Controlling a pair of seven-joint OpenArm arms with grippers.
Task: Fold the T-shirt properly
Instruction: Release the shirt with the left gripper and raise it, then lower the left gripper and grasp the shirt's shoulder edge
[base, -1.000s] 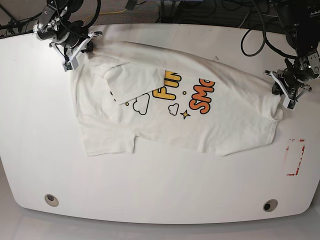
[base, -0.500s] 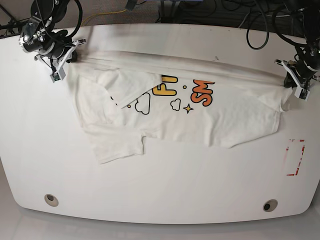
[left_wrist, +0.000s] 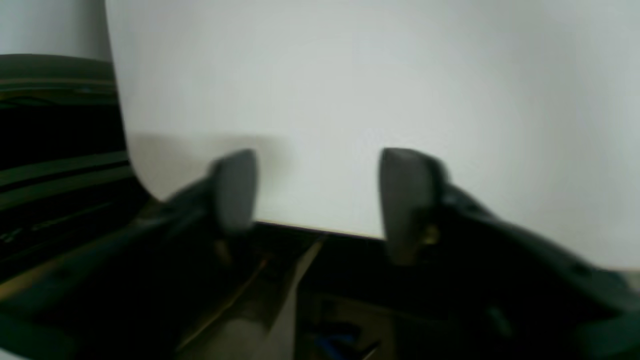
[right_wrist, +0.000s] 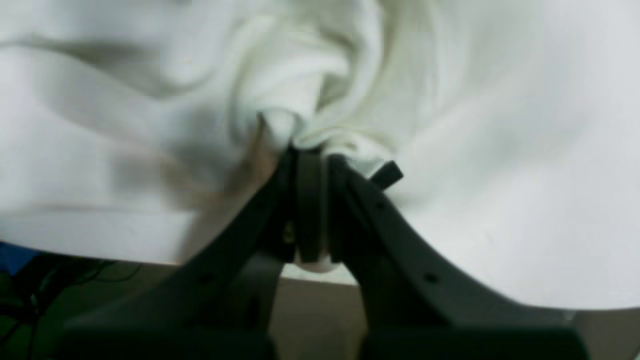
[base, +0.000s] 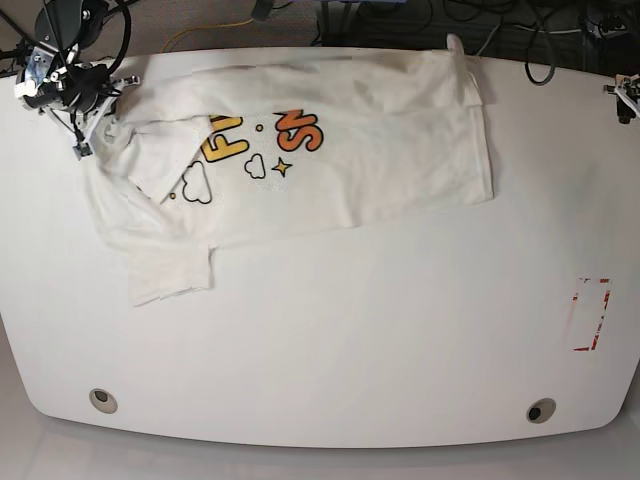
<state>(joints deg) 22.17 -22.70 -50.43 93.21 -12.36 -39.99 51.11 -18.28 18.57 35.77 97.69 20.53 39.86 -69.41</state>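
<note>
Left wrist view: left gripper (left_wrist: 317, 200) jaws spread wide, nothing between them, only bare table (left_wrist: 400, 75) and its edge below; blurry.

Right wrist view: right gripper (right_wrist: 311, 200) pinched tight on a bunched wad of the T-shirt (right_wrist: 280, 85). Cloth is soft, light, limp, so it drags and wrinkles rather than slides flat. Better to grip at hem corners or shoulder seams, both arms, to keep tension.

Base view: T-shirt (base: 350, 130) lies rumpled at the table's far-left, print up, sleeve hanging near the right gripper (base: 80, 120). Vs 0.5 s ago: left gripper (base: 628, 100) let go of the shirt, probably mid-pull; the shirt's freed end swung up and the whole shirt shifted toward the right arm.
</note>
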